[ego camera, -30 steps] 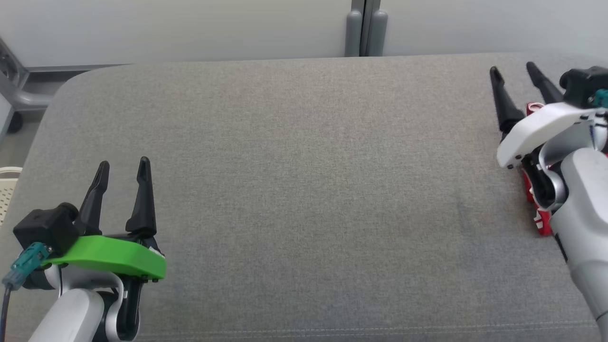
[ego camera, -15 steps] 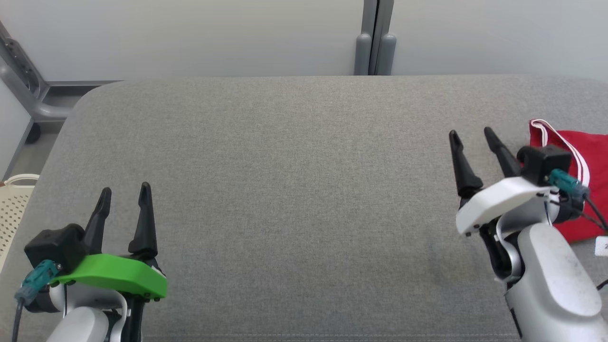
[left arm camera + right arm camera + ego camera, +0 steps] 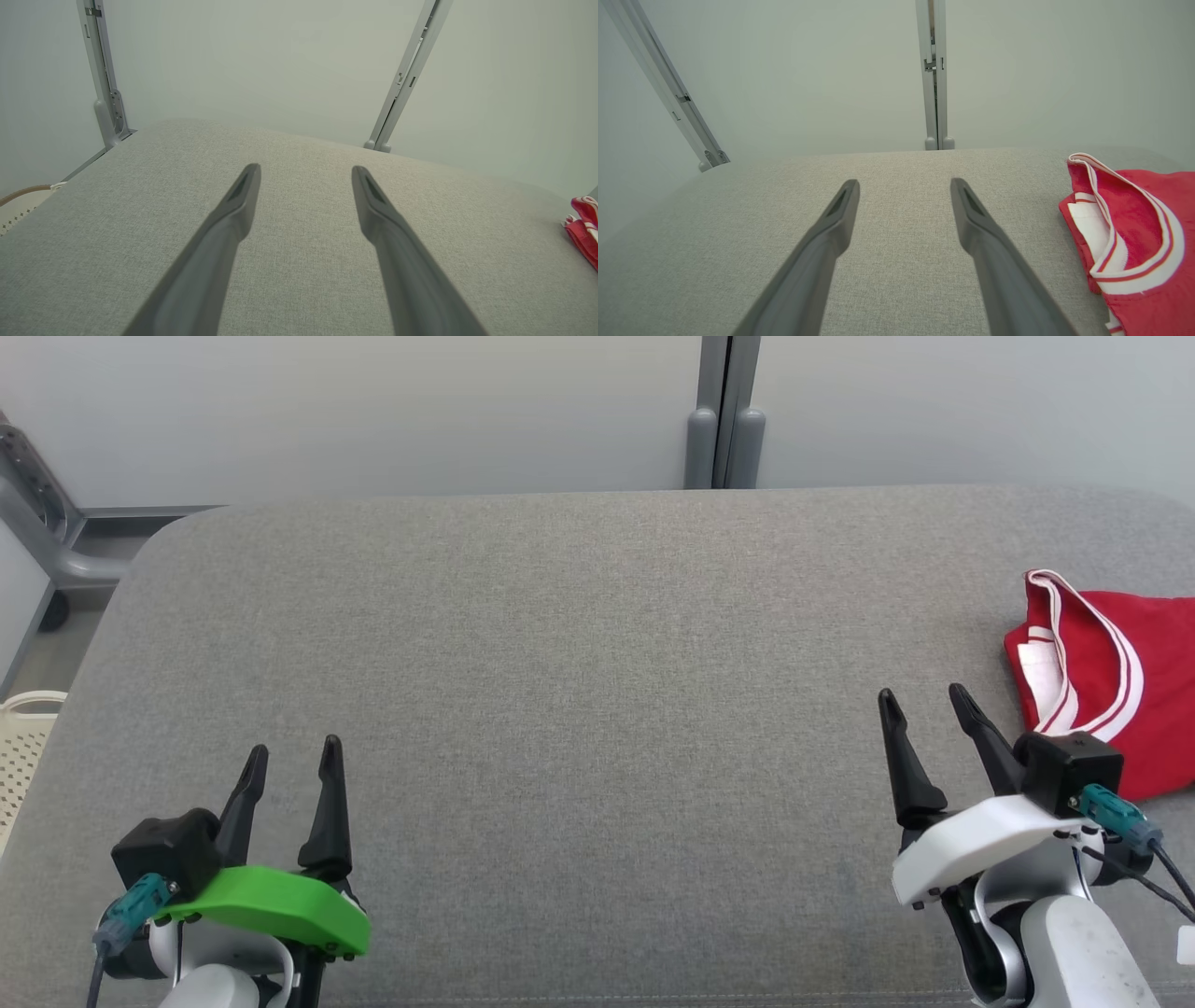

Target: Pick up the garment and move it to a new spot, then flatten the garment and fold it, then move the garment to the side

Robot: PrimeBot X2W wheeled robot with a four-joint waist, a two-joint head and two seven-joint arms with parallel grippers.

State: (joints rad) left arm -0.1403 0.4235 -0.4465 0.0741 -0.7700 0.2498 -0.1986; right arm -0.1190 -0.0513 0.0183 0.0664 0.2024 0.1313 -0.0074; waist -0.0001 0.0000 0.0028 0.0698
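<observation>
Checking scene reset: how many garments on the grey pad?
1. A red garment with white trim lies at the pad's right edge, beside the right claw; it runs off frame, so more could be hidden.

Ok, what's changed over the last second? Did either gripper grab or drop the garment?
The right gripper has pulled back from over the red garment toward the robot, open and empty. The left gripper eased back a little too, also open. The head camera shifted as well. Nothing was grabbed or dropped; the garment stays at the right side of the gray pad.
</observation>
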